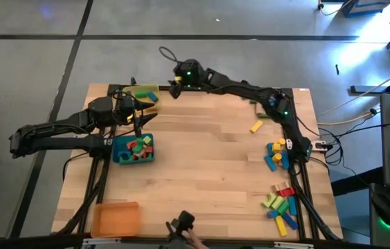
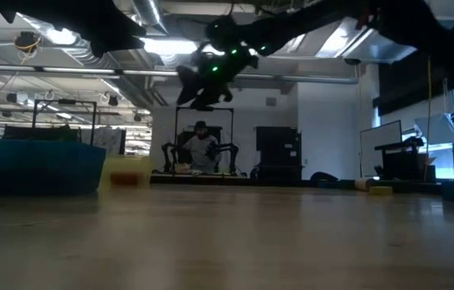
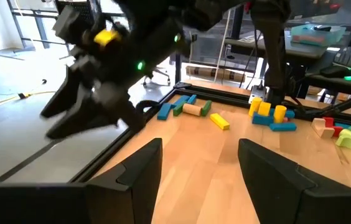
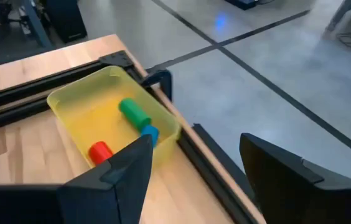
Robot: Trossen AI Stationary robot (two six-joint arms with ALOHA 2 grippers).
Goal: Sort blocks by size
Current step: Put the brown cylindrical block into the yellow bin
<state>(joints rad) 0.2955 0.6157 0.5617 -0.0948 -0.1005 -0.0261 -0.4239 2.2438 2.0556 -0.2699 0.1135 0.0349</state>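
Pale wooden bench (image 1: 209, 159) in a big workshop, grey floor all round.

Right pincer (image 4: 194, 180) out at the bench's far left edge, fingers spread wide and holding nothing, hanging just beside the yellow tray (image 4: 83, 85). In that tray: a green cylinder (image 4: 134, 112), a red cylinder (image 4: 100, 151) and a blue block (image 4: 150, 133), the blue one touching the green one's end. Green cylinder down on its side, long axis roughly along the tray's longer wall, a little skewed. Red one likewise lying down, round end turned toward the wrist camera.

Left pincer (image 3: 199, 165) also gaping and empty, held over the bench's left side above the blue tray (image 1: 116, 149), which carries a jumble of red, green and yellow pieces. Orange tray (image 1: 115, 218) at the near left corner.

Well apart, along the right edge: a blue-and-yellow cluster (image 1: 276, 153), a second heap of green, red, blue and yellow (image 1: 282, 203), and a lone yellow block (image 1: 256, 126) between the heaps and the far rail, flat on the wood, long axis running diagonally.

Probably a fetch to come, with most blocks unsorted. Best to lift clear of the tray wall before swinging back across. For the lone yellow block, turn the wrist so the fingers close across the short sides, square to that diagonal, and come straight down. Worth keeping the two arms apart near the far left corner, where both crowd together.
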